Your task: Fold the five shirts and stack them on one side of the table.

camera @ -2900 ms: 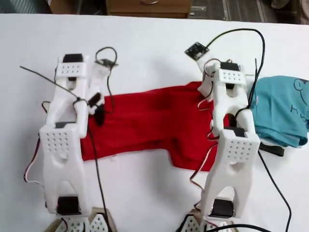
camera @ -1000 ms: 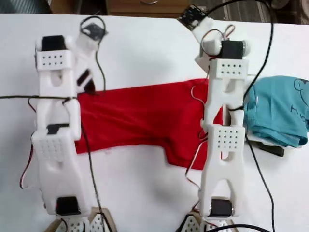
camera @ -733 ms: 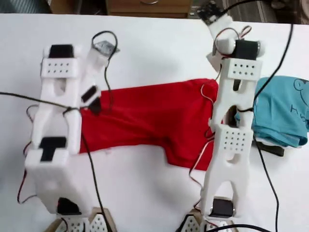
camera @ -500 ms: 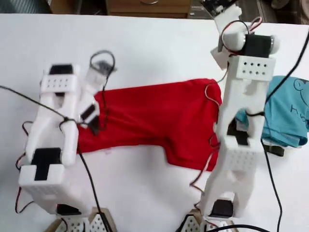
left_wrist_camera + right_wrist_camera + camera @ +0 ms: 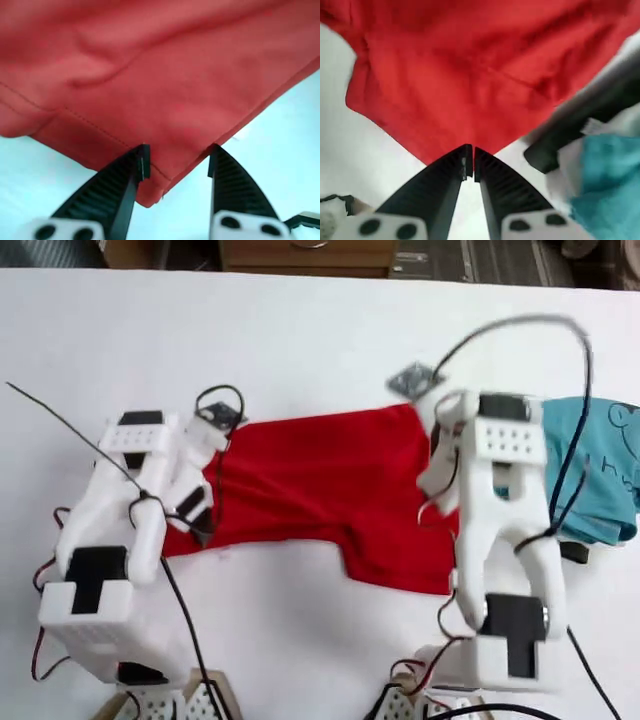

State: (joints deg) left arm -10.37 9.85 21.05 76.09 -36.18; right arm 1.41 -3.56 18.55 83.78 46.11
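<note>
A red shirt [image 5: 310,490] lies spread across the middle of the white table [image 5: 300,330]. My left gripper [image 5: 200,518] is at the shirt's near left corner. In the left wrist view the left gripper [image 5: 177,160] is open, and its fingers straddle that corner of the red shirt [image 5: 165,75]. My right gripper [image 5: 437,462] hangs over the shirt's right edge. In the right wrist view the right gripper [image 5: 470,162] is shut, with its tips at the edge of the red shirt [image 5: 470,70]. I cannot tell whether cloth is pinched. A folded teal shirt [image 5: 600,470] lies at the right.
A black flat object [image 5: 572,552] sticks out from under the teal shirt, and shows as a dark bar [image 5: 565,132] beside the teal shirt [image 5: 610,185]. Cables trail from both arms. Bare white table stretches beyond the red shirt and in front of it.
Both arms have drawn back from the far side. The right arm folded in and lowered its gripper to the shirt's right edge. The left gripper came down to the near left corner.
</note>
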